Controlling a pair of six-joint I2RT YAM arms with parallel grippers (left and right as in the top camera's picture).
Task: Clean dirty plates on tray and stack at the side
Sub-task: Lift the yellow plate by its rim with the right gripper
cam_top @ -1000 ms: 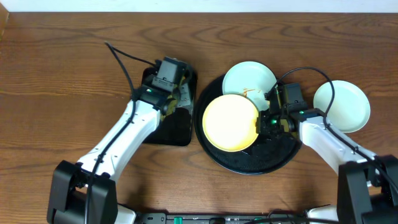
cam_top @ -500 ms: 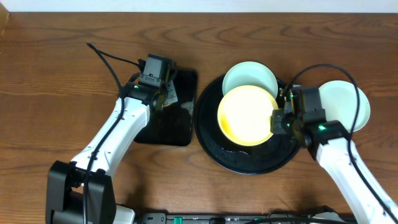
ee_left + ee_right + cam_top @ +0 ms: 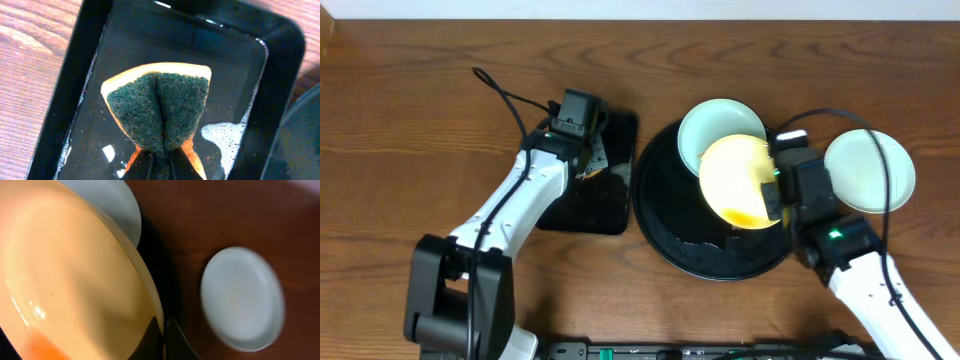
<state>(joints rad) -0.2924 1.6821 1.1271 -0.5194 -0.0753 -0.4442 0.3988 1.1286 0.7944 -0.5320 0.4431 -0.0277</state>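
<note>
My right gripper (image 3: pixel 772 190) is shut on the rim of the pale yellow plate (image 3: pixel 735 180) and holds it tilted above the round black tray (image 3: pixel 665 225); orange sauce shows at its lower edge. In the right wrist view the yellow plate (image 3: pixel 70 275) fills the left, my right gripper (image 3: pixel 164 330) pinching its edge. One mint-blue plate (image 3: pixel 715 122) rests on the tray's far rim. Another mint-blue plate (image 3: pixel 870 170) lies on the bare wood at the right, and it also shows in the right wrist view (image 3: pixel 242 297). My left gripper (image 3: pixel 161 162) is shut on a green-and-orange sponge (image 3: pixel 160 112).
A small rectangular black tray (image 3: pixel 585 200) with suds and water lies left of the round tray; in the left wrist view the sponge hangs over this tray (image 3: pixel 235 65). The table's far edge meets a pale wall (image 3: pixel 640 10).
My right gripper has lifted and tilted the yellow plate and carried it to the right over the tray. My left gripper with the sponge has shifted slightly over the rectangular tray.
</note>
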